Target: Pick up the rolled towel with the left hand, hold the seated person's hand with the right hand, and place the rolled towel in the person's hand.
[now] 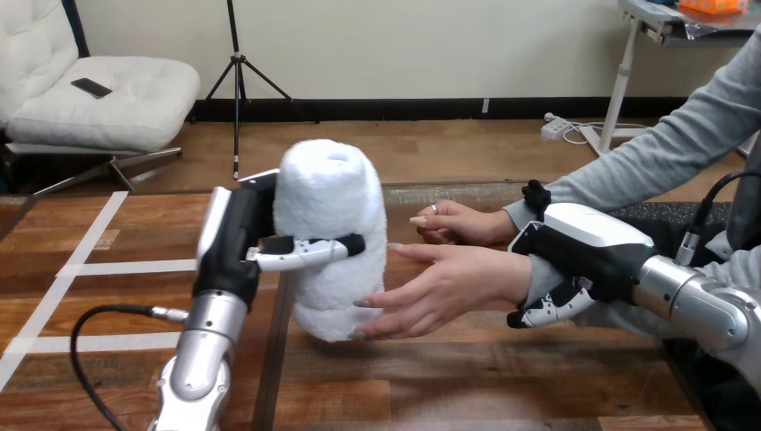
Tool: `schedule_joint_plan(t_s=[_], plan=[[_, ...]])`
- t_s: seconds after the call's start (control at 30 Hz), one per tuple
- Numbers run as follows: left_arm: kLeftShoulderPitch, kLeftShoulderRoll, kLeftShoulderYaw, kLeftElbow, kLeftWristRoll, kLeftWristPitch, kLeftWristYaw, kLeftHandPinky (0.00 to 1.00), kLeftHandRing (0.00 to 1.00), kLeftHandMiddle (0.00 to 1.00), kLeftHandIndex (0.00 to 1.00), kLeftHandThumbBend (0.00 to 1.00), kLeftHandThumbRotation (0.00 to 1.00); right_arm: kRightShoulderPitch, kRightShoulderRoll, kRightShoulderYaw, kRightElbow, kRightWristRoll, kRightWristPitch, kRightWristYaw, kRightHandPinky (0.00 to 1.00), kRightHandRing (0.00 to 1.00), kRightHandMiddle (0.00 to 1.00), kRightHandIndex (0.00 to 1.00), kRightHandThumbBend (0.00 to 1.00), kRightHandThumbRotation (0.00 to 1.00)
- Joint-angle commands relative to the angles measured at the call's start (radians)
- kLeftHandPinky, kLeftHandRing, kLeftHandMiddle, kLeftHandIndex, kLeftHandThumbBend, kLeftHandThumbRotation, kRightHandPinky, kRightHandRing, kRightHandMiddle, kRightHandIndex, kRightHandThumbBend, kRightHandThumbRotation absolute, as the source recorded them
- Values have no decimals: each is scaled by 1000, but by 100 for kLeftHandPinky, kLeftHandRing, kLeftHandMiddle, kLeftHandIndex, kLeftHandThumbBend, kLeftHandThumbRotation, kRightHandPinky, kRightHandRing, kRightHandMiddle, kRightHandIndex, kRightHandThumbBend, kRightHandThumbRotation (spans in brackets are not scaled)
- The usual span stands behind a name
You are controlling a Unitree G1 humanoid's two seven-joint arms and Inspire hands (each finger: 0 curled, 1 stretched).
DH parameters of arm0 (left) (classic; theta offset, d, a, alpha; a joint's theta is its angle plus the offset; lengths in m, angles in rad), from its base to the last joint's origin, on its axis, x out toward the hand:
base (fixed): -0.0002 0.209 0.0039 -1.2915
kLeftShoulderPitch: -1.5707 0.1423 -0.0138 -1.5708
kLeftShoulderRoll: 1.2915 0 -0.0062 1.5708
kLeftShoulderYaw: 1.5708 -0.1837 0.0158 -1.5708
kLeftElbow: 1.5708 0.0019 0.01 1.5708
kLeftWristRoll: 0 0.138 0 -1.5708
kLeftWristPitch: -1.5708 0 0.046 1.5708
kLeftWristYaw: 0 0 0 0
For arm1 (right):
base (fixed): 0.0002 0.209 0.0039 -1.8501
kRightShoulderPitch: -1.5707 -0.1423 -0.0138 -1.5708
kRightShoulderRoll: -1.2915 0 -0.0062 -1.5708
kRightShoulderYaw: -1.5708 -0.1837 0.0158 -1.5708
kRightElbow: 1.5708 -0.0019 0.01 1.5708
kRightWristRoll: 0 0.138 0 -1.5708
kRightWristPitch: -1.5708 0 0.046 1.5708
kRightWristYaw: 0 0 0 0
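The robot's left hand (pixel 235 241) is clamped round the rolled towel (pixel 330 235), a fat white roll standing upright; one of its fingers (pixel 305 252) lies across the front of the roll at mid height, and the rest of the hand sits against the roll's left side; the towel stands near the middle of the surface (pixel 449 382), and whether its bottom end touches the wood or hangs just over it I cannot tell. The right hand (pixel 581 251) comes in from the right and is closed on the person's wrist (pixel 529 274) at the grey cuff, its fingers (pixel 549 310) curled up beneath it and a black tip showing above. The person's nearer hand (pixel 449 285) is spread open, palm towards the towel, fingertips touching the lower right of the roll; the person's farther hand (pixel 459 223) sits just behind it, loosely curled, one finger pointing at the towel, just short of it. White tape strips (pixel 90 268) cross the surface to the left, well apart from the towel.
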Motion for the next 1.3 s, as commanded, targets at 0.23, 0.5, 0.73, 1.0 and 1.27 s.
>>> schedule_joint_plan(t_s=[0.23, 0.5, 0.73, 1.0, 1.27], plan=[[-143, 2, -1, 16, -13, -56, 22, 35, 38, 41, 40, 63, 0, -26, -7, -63, -67, 64, -1, 7, 18, 22, 27, 27, 56, 12], [-150, -6, -1, 24, -18, -60, 18, 35, 38, 41, 40, 63, 0, -23, -7, -66, -69, 57, -8, 4, 18, 21, 27, 27, 56, 14], [-152, -19, -4, 23, -20, -71, 16, 35, 38, 41, 39, 63, 0, -22, -5, -65, -74, 53, -8, 0, 18, 22, 27, 27, 56, 15], [-153, -36, -7, 19, -18, -79, 25, 35, 38, 41, 39, 63, 0, -23, -2, -62, -75, 47, -5, -4, 19, 23, 29, 29, 56, 14], [-153, -60, -6, 15, -27, -94, 21, 35, 38, 41, 39, 64, 0, -25, 3, -61, -74, 48, -1, -2, 20, 24, 29, 29, 56, 14]])
